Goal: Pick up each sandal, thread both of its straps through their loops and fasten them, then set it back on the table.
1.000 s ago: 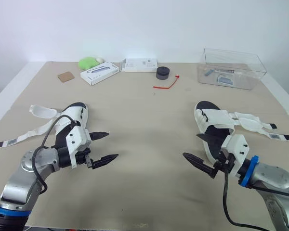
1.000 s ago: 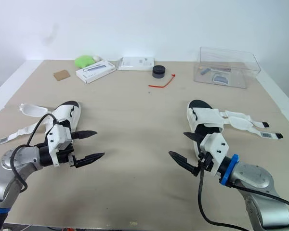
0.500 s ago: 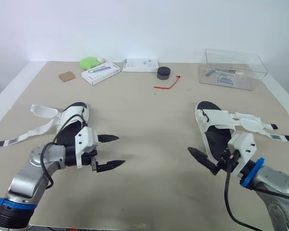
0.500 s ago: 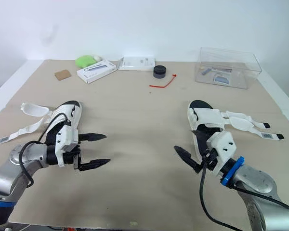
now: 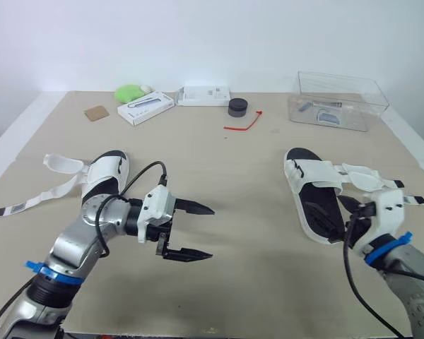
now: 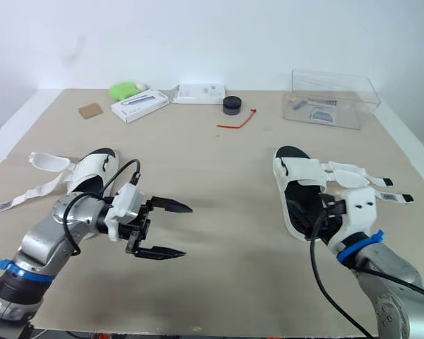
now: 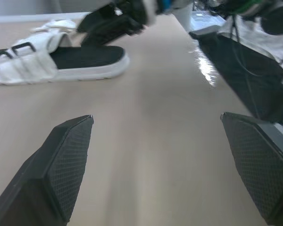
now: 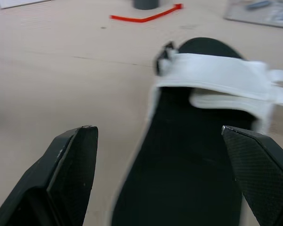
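Observation:
The left sandal [image 5: 104, 180], white with a black footbed, lies at the table's left with its straps [image 5: 62, 164] spread loose to the left. My left gripper [image 5: 201, 232] hovers open over bare table to its right, nothing between the fingers. The right sandal [image 5: 312, 198] lies at the right, its front strap [image 8: 217, 75] across the footbed and the loose strap ends [image 5: 371, 180] trailing right. My right gripper [image 8: 158, 129] is open just above the heel end of that sandal's footbed, holding nothing. The left wrist view looks across the table to the right sandal [image 7: 61, 61].
Along the far edge sit a clear plastic box [image 5: 339, 99], two white boxes [image 5: 147, 107] [image 5: 205, 94], a green object [image 5: 131, 92], a black round cap [image 5: 237, 107], a red tie [image 5: 244, 123] and a brown square [image 5: 97, 112].
My left gripper has moved right, away from the left sandal toward the table's middle. My right gripper has swung right, over the right sandal's heel. Both stay open.

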Tool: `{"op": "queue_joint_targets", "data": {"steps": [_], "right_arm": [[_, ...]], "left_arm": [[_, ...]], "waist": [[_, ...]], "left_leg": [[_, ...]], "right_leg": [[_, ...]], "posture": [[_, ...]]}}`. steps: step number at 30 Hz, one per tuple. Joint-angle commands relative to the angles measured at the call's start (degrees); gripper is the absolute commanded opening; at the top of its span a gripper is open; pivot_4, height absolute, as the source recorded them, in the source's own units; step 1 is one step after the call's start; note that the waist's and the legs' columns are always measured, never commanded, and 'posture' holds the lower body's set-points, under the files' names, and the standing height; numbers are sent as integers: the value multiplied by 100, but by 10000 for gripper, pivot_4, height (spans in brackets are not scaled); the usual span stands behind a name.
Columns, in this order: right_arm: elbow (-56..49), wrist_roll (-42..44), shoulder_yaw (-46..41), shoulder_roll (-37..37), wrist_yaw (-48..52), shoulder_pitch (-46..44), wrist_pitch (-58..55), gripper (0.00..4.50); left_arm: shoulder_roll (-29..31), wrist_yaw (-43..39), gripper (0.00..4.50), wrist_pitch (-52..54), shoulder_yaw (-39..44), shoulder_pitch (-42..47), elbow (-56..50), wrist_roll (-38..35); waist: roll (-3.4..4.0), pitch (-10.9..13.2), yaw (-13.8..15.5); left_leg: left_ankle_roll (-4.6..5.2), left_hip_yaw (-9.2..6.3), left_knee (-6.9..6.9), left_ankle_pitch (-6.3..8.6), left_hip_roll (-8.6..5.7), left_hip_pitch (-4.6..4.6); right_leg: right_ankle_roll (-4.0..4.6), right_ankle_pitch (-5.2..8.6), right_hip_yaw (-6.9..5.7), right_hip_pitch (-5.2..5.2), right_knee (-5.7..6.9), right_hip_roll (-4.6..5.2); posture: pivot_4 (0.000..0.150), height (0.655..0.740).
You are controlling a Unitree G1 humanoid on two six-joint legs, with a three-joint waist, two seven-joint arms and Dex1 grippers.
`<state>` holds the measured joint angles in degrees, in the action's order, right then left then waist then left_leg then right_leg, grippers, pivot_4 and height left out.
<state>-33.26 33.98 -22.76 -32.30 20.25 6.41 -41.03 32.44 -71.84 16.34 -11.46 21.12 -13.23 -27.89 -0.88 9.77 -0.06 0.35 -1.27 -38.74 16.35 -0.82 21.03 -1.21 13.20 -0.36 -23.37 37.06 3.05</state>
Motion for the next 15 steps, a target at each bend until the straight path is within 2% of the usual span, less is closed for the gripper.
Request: {"op": "queue_joint_targets", "data": {"steps": [1,5,15], "right_arm": [[-59,-101,179,36,-272,-333,-133,45000],[476,-259,350,209,-581,-855,-243,45000],[1259,-433,640,356,-570,-1722,-342,45000]], "left_arm": [[-46,128,44732,-134,23,-3,-6,117],[-126,309,44732,-101,39,-97,-159,125],[-107,523,44732,0,99,-283,-444,85]], "waist": [[0,0,-2],[-1,0,9],[0,0,22]], "left_leg": [[0,-1,0,0,1,-2],[0,-2,0,0,-1,1],[5,2,0,3,-8,4]], "right_leg": [[0,0,-1,-3,0,0],[3,-4,-1,-7,-1,2],[26,-20,2,-10,-4,10]], "posture": [[1500,7400],[1500,7400],[1500,7400]]}}
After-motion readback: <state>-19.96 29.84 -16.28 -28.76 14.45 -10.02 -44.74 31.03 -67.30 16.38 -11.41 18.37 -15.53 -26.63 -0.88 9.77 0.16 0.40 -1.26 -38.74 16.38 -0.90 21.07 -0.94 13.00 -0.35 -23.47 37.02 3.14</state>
